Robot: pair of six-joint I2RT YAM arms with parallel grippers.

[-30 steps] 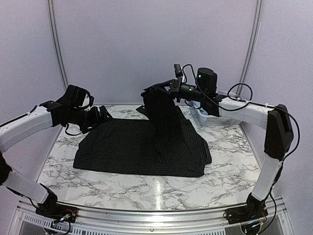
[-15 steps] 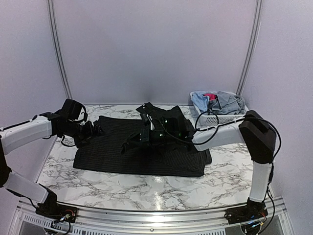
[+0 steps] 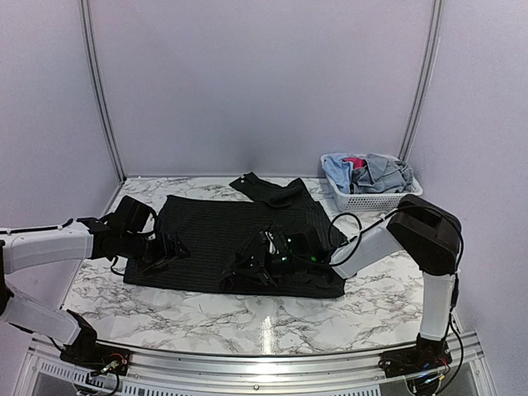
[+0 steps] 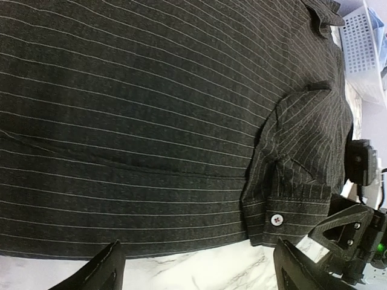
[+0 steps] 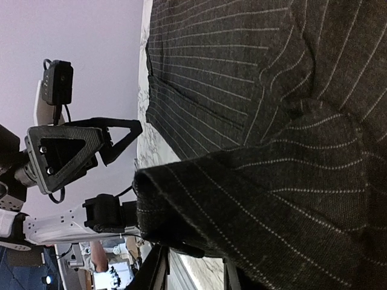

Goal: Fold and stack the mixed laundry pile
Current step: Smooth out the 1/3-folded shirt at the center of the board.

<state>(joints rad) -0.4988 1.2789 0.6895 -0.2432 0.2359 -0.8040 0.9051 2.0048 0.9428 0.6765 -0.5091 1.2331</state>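
Observation:
The black pinstriped shirt (image 3: 210, 227) lies spread flat on the marble table (image 3: 247, 318). My right gripper (image 3: 246, 268) is low at the shirt's front edge, opening on a folded sleeve of the shirt (image 5: 254, 199); the cloth bunches between its fingers (image 5: 151, 269). My left gripper (image 3: 169, 250) is open and empty at the shirt's front left edge. In the left wrist view its fingers (image 4: 103, 272) hover over bare marble, facing the side edge and a cuff with a white button (image 4: 277, 219). The light blue, grey-blue and pink-red pieces (image 3: 367, 171) lie heaped in the basket.
The white lattice basket (image 3: 375, 200) stands at the back right corner, and also shows in the left wrist view (image 4: 363, 48). The shirt's collar (image 3: 268, 186) points to the right. Bare marble runs along the front and left of the shirt.
My right gripper carried the lifted sleeve from high at the back right down and leftward across the shirt to its front edge. My left gripper moved nearer along the shirt's left edge.

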